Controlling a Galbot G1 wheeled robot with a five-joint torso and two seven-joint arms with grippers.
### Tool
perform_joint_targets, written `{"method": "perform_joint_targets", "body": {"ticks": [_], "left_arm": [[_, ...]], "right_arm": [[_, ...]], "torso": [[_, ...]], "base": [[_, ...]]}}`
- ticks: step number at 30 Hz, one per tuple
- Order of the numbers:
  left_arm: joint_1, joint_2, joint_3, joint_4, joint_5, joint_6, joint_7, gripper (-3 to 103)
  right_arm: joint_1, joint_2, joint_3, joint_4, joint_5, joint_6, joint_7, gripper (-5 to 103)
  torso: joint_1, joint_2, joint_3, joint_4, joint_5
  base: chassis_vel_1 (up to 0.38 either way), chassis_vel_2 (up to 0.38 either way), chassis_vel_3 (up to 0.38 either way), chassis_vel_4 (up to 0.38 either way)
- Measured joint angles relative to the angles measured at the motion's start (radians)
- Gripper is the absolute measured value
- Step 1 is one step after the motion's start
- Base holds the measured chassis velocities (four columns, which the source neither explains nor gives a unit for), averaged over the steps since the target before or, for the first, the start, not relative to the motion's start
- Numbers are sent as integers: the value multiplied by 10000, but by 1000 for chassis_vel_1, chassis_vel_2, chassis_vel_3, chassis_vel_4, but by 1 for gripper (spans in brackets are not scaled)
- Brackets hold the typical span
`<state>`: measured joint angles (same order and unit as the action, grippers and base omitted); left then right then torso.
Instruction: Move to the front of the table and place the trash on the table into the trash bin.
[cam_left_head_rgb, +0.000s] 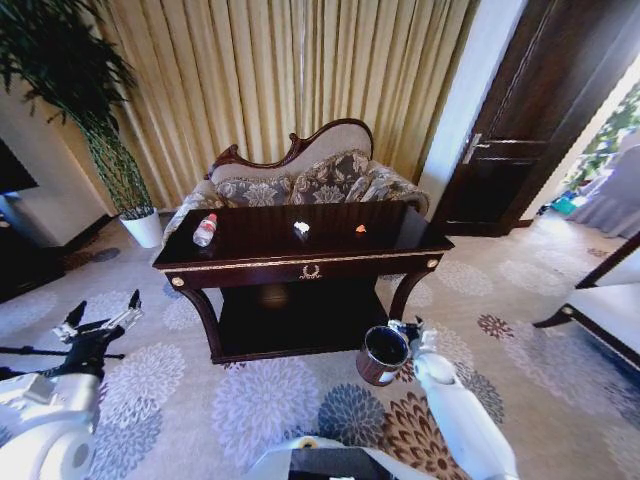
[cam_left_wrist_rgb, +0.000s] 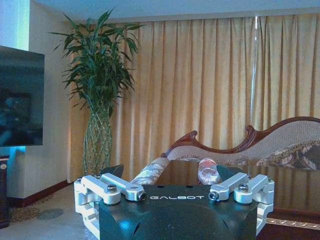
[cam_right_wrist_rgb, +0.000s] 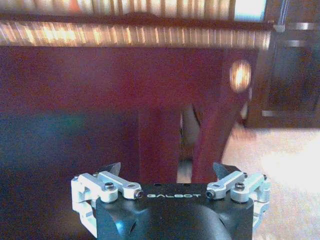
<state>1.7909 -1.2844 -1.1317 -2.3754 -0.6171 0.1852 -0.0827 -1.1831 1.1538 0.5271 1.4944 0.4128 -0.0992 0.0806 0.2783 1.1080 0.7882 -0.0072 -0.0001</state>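
The dark glossy table with gold trim stands ahead of me in the head view. On its top lie a clear bottle with a red cap at the left, a white paper wad in the middle and a tiny orange scrap to the right. The reddish-brown trash bin sits on the carpet by the table's right front leg. My left gripper hangs open, low and left of the table, holding nothing. My right gripper is beside the bin. In the wrist views the left gripper faces the bottle and the right gripper is open before the table front.
A patterned sofa stands behind the table against gold curtains. A tall plant in a white pot is at the back left, with a dark TV stand nearer to me at the left edge. A dark door is at the right. Flowered carpet lies open in front.
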Motion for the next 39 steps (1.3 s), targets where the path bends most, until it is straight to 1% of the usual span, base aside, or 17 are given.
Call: {"method": "perform_joint_targets", "body": {"ticks": [2, 3, 5, 6, 7, 9, 10, 12, 13, 15, 24, 27, 29, 33, 34, 38, 39], "left_arm": [[-54, -28, 41, -9, 7, 5, -1, 100], [-54, -28, 41, -9, 7, 5, -1, 100], [-93, -50, 54, -9, 8, 7, -5, 100], [-93, -50, 54, -9, 8, 7, -5, 100], [-110, -61, 59, -7, 8, 10, -6, 100], [-126, -75, 72, -3, 8, 11, -6, 100], [-126, -75, 72, -3, 8, 11, -6, 100], [-138, -75, 80, -3, 8, 11, -7, 100], [-138, -75, 80, -3, 8, 11, -7, 100], [-147, -65, 81, -5, 6, 11, -9, 100], [-225, 31, 84, -11, -132, 133, -18, 100], [-308, 109, 69, -92, -295, 426, -21, 100], [-326, 119, 68, -96, -301, 450, -22, 100], [-504, 263, 36, -182, -452, 794, -22, 100], [-504, 263, 36, -182, -452, 794, -22, 100], [-561, 381, 8, -294, -576, 1051, -22, 100], [-582, 424, -18, -366, -679, 1211, -22, 100]], "right_arm": [[-335, -261, 147, 1327, 162, -289, 338, 100], [-335, -261, 147, 1327, 162, -289, 338, 100], [-586, -455, 273, 2263, 409, -643, 530, 100], [-586, -455, 273, 2263, 409, -643, 530, 100], [-791, -598, 417, 3069, 643, -946, 654, 100], [-1039, -718, 620, 4130, 870, -1172, 840, 100], [-1039, -718, 620, 4130, 870, -1172, 840, 100], [-1181, -769, 772, 4963, 1230, -1434, 1062, 100], [-1181, -769, 772, 4963, 1230, -1434, 1062, 100], [-1288, -801, 873, 5674, 1571, -1675, 1231, 100], [-1549, -776, 916, 6449, 1774, -1794, 1279, 100], [-1677, -793, 951, 6821, 1764, -1823, 1240, 100], [-1694, -797, 955, 6873, 1764, -1832, 1237, 100], [-1950, -808, 963, 7486, 1722, -1951, 1182, 100], [-1950, -808, 963, 7486, 1722, -1951, 1182, 100], [-2212, -807, 975, 7926, 1661, -2103, 940, 100], [-2241, -786, 973, 7948, 1615, -2133, 910, 100]], "torso": [[0, -1, 0, 2, 0], [0, -1, 0, 2, 0], [-1, -1, 0, 1, 0], [-1, -1, 0, 1, 0], [0, -1, 0, 0, 0], [0, -1, 0, 0, 0], [0, -1, 0, 0, 0], [0, -1, 0, 0, 0], [0, -1, 0, 0, 0], [0, -1, 0, 1, -1], [0, -1, 0, 0, 0], [0, -1, 0, 1, 0], [0, -1, 0, 1, 0], [0, -1, 0, 1, -1], [0, -1, 0, 1, -1], [-1, -1, 0, 0, -1], [-1, -1, 0, 1, 0]], "base": [[0, 0, 0, 0], [0, 0, 0, 0], [0, 0, 0, 0], [0, 0, 0, 0], [0, 0, 0, 0], [0, 0, 0, 0], [0, 0, 0, 0], [0, 0, 0, 0], [0, 0, 0, 0], [0, 0, 0, 0], [0, 0, 0, 0], [0, 0, 0, 0], [0, 0, 0, 0], [0, 0, 0, 0], [0, 0, 0, 0], [0, 0, 0, 0], [0, 0, 0, 0]]}}
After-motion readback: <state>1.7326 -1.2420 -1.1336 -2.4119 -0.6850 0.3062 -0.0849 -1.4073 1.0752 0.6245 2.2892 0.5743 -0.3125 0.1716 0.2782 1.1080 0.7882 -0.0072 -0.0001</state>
